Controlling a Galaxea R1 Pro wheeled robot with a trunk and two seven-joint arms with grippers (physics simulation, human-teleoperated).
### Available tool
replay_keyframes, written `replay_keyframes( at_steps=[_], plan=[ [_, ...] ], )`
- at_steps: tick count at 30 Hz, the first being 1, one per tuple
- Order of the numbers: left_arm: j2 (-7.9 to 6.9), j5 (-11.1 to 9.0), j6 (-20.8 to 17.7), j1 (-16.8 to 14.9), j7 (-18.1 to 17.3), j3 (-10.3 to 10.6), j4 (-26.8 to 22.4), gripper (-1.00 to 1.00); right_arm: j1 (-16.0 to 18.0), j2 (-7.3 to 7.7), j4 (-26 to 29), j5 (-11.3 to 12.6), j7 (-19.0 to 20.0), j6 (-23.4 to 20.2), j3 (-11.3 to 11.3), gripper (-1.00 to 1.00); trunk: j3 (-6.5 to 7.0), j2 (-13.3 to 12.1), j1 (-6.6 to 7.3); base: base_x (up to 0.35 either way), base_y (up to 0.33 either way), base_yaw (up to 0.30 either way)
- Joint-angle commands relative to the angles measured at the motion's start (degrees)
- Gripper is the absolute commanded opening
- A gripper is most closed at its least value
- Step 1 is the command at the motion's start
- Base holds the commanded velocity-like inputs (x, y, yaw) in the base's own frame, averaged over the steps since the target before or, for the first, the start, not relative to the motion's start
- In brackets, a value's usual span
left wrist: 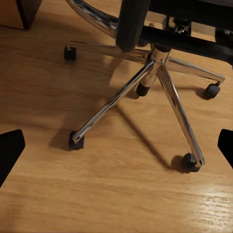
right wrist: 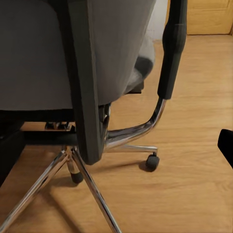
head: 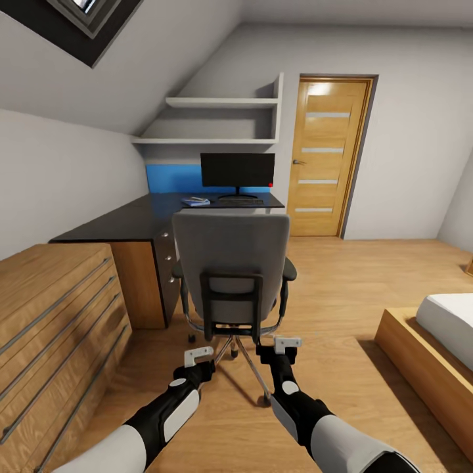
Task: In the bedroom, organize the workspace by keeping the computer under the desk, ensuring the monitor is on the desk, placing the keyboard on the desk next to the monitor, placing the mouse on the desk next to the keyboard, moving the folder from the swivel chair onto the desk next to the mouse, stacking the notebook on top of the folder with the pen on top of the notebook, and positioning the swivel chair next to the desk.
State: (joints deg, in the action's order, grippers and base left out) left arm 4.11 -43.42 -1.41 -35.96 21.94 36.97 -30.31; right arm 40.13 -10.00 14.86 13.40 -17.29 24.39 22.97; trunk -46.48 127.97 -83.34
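Note:
The grey swivel chair (head: pixel 230 256) stands with its back toward me, in front of the dark desk (head: pixel 125 223). Its seat is hidden behind the backrest, so no folder can be seen. On the desk's far end stand the black monitor (head: pixel 237 170) and a dark keyboard (head: pixel 240 202), with a small pale blue flat item (head: pixel 196 201) to the left of them. My left gripper (head: pixel 198 356) is open just short of the chrome chair base (left wrist: pixel 155 73). My right gripper (head: pixel 287 343) is open close behind the backrest (right wrist: pixel 58 58) and right armrest (right wrist: pixel 172 48).
A wooden dresser (head: pixel 59 315) runs along the left, touching the desk's near end. A bed with a wooden frame (head: pixel 427 358) lies at the right. A wooden door (head: pixel 328 157) and wall shelves (head: pixel 223 103) are at the back. Bare wood floor lies between chair and bed.

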Motion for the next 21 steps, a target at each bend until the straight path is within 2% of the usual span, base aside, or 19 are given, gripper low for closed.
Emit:
replay_keyframes(
  at_steps=[1, 13, 17, 21],
  plan=[
    [-0.06, -0.3, -0.2, 0.0, 0.6, 0.4, -0.1, 1.0, 0.0, 0.0, -0.1, 0.5, -0.3, 0.6, 0.5, 1.0, -0.24, 0.4, -0.22, 0.0, 0.0, 0.0],
    [0.0, -0.2, -0.2, 0.0, 0.7, 0.5, -0.2, 1.0, -0.1, 0.0, 0.0, 0.6, -0.4, 0.8, 0.6, 1.0, -2.4, 5.3, -2.85, 0.0, 0.0, 0.0],
    [-0.25, -0.2, 0.1, 0.0, 0.6, 0.5, -2.4, 1.0, -0.2, 0.0, -0.1, 0.6, -0.3, 1.0, 0.6, 1.0, -2.4, 5.3, -2.85, 0.001, 0.0, 0.0],
    [-0.46, -0.3, 0.0, 0.0, 0.6, 0.4, -3.0, 1.0, -0.3, 0.0, -0.1, 0.5, 0.1, 1.1, 0.6, 1.0, -2.4, 5.3, -2.85, 0.191, 0.0, 0.0]
  ],
)
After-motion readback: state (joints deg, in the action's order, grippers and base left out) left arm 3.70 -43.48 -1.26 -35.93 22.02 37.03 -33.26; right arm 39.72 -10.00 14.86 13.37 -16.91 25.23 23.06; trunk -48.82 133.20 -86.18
